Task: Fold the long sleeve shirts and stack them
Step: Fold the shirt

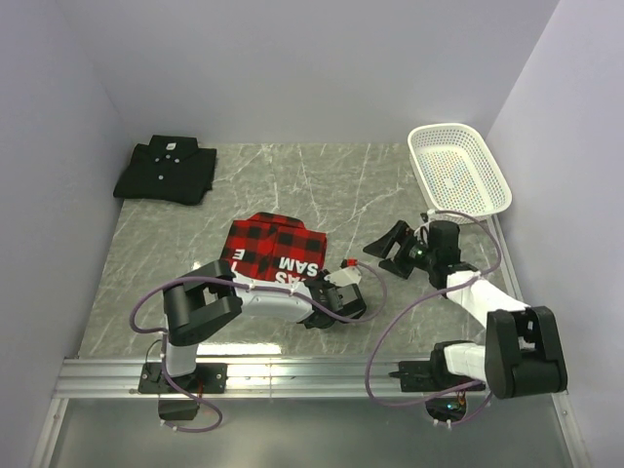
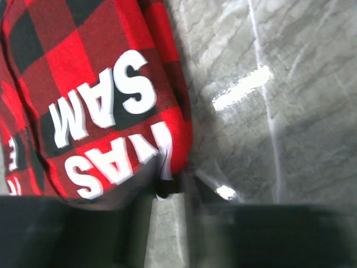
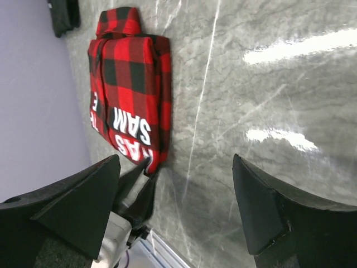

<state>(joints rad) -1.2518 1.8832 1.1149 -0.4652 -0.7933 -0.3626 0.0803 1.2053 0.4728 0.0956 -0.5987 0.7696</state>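
Observation:
The red-and-black plaid shirt (image 1: pixel 271 252) lies folded at the table's middle, white letters on its near edge. It also shows in the left wrist view (image 2: pixel 83 84) and the right wrist view (image 3: pixel 131 84). My left gripper (image 1: pixel 317 285) is at the shirt's near right corner, and its jaws (image 2: pixel 167 192) stand nearly closed on that corner. The plain black shirt (image 1: pixel 164 171) lies folded at the far left; part of it shows in the right wrist view (image 3: pixel 62 14). My right gripper (image 1: pixel 388 252) is open and empty, right of the plaid shirt, low over the table (image 3: pixel 174 162).
A white mesh basket (image 1: pixel 487 171) stands empty at the far right corner. Purple walls close in the table on the left, back and right. A metal rail runs along the near edge, where the arm bases and cables sit.

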